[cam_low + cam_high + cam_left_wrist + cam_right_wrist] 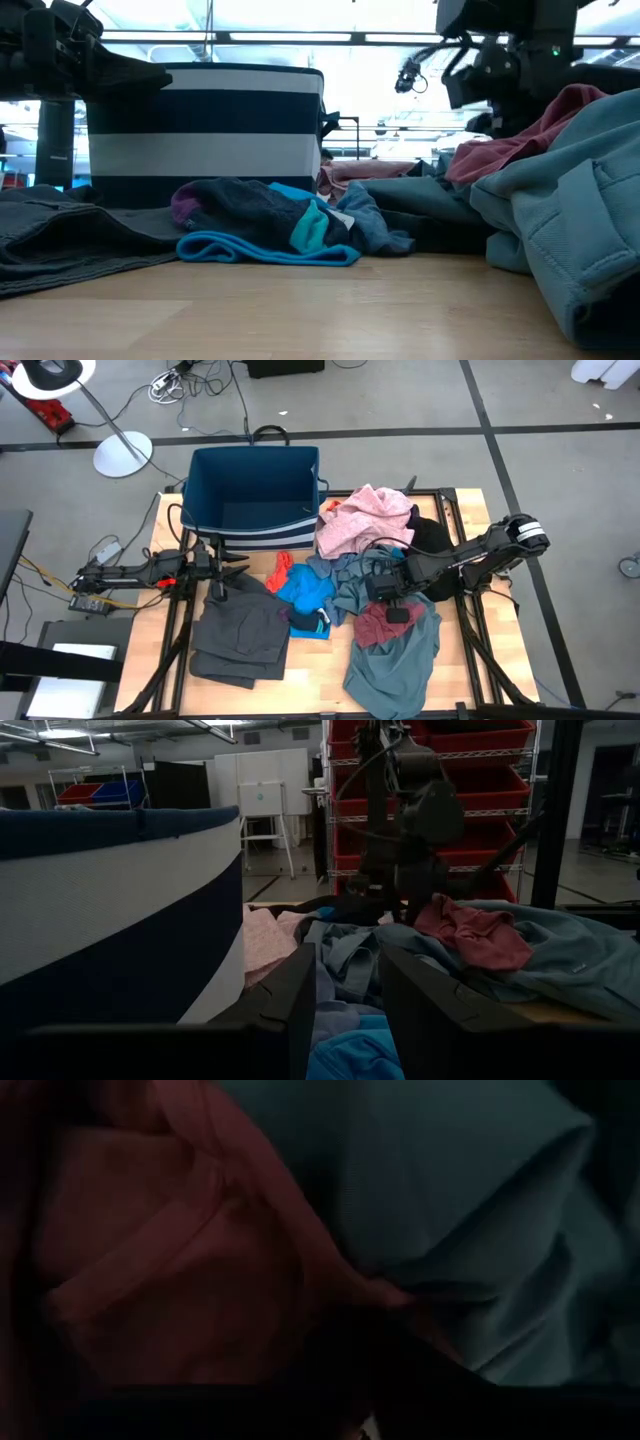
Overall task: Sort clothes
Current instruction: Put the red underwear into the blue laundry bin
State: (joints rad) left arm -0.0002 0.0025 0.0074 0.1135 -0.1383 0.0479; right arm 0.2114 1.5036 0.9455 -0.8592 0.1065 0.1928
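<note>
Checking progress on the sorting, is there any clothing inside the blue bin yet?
No, in the high view the blue bin shows only its bare dark floor, while the clothes lie on the table.

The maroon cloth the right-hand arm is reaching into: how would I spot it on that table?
Start at the dark blue bin, then look toward the table's near right part. The maroon garment lies crumpled on a grey-blue garment, under the right gripper: the pile's only dark red piece.

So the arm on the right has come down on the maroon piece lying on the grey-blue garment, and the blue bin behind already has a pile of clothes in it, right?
Not quite. The high view shows the blue bin with nothing inside. The rest holds: the right gripper is down on the maroon piece, which lies on the grey-blue garment.
</note>
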